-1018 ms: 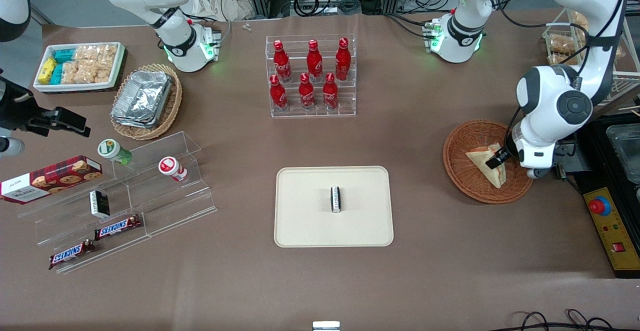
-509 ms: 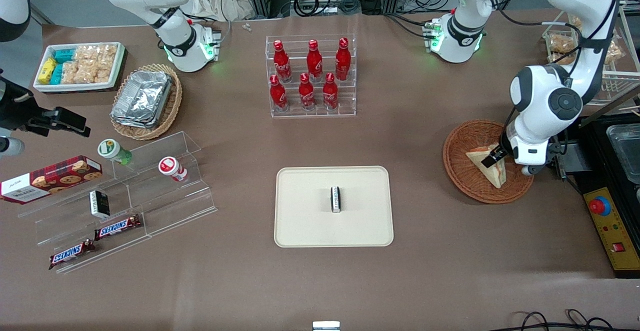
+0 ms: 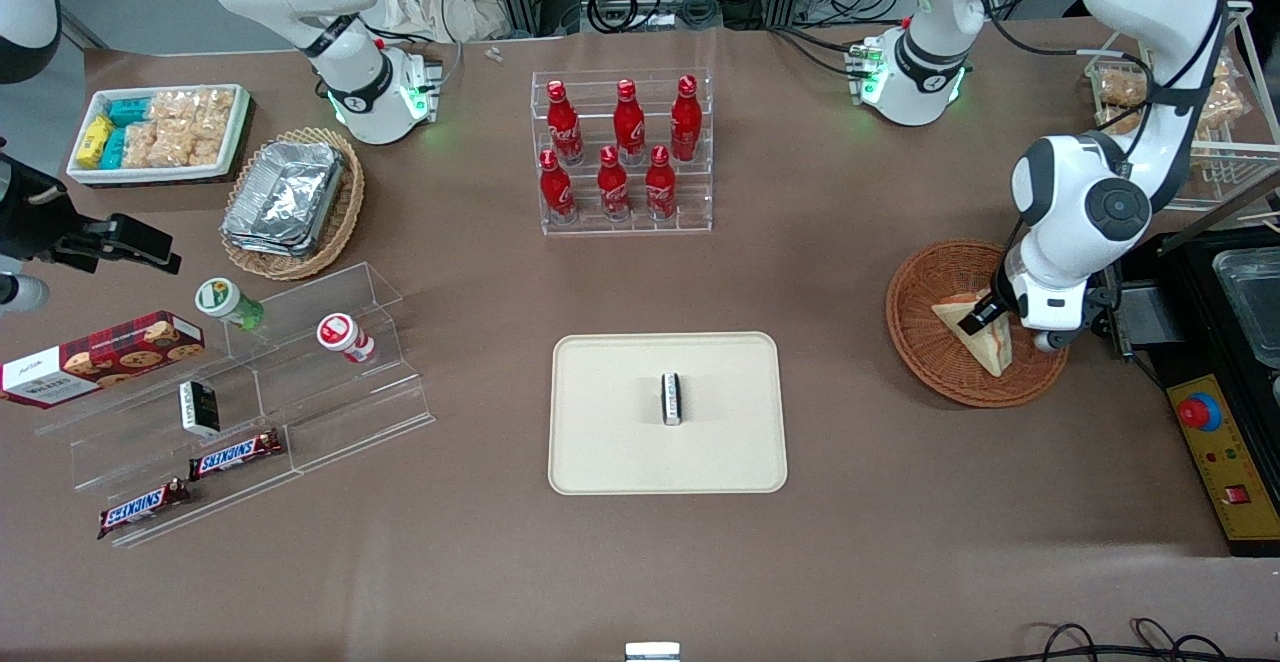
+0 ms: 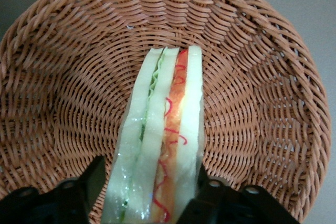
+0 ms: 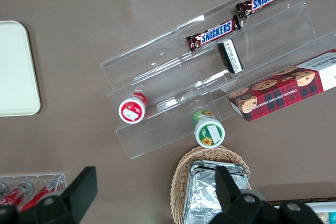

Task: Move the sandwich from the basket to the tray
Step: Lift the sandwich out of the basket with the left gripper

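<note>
Bare brown table lies between the round woven basket (image 3: pixel 975 323) and the smooth, rounded-corner tray (image 3: pixel 667 412), whose only load is a small dark bar (image 3: pixel 672 398) at its middle. The sandwich (image 4: pixel 160 140), a pale layered wedge, stands on edge in the basket. The gripper (image 4: pixel 149 195) straddles it, a finger against each bread face, apparently clamped.

From the front I lose the part of the sandwich (image 3: pixel 985 338) lying under my gripper (image 3: pixel 972 320), and the arm covers some of the basket (image 3: pixel 925 292) rim. On the wrist camera the frame cuts off the fingers (image 4: pixel 94 179) and the sandwich's near end, so I can't judge contact there.
</note>
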Action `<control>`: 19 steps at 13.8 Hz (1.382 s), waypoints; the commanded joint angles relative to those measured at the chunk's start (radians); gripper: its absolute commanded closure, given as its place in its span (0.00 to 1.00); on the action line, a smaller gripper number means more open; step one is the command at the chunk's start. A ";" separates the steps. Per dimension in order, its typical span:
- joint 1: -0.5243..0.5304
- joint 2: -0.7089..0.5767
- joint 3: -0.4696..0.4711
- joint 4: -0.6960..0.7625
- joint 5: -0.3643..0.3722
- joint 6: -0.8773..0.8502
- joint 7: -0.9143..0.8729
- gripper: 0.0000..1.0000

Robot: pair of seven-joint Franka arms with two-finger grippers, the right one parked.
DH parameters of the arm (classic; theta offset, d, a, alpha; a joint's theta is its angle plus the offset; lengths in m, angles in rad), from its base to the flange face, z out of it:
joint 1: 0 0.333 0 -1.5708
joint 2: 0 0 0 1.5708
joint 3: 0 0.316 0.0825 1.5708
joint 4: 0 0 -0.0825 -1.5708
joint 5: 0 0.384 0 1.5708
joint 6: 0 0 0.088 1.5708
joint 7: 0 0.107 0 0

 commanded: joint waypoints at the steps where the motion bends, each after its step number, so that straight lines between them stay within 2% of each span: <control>1: 0.000 -0.026 -0.002 -0.026 0.025 0.037 -0.016 1.00; 5: 0.000 -0.109 -0.004 -0.006 0.025 -0.037 0.067 1.00; 8: -0.002 -0.218 -0.007 0.061 0.025 -0.202 0.271 1.00; 9: -0.008 -0.229 -0.010 0.141 0.022 -0.323 0.315 1.00; 11: -0.027 -0.203 -0.046 0.415 -0.003 -0.686 0.340 1.00; 13: -0.054 -0.153 -0.089 0.662 -0.006 -0.920 0.346 1.00; 14: -0.066 -0.143 -0.120 0.727 -0.004 -0.962 0.394 1.00; 16: -0.090 -0.126 -0.189 0.763 -0.007 -0.970 0.546 1.00; 19: -0.101 -0.059 -0.281 0.776 -0.078 -0.947 0.401 1.00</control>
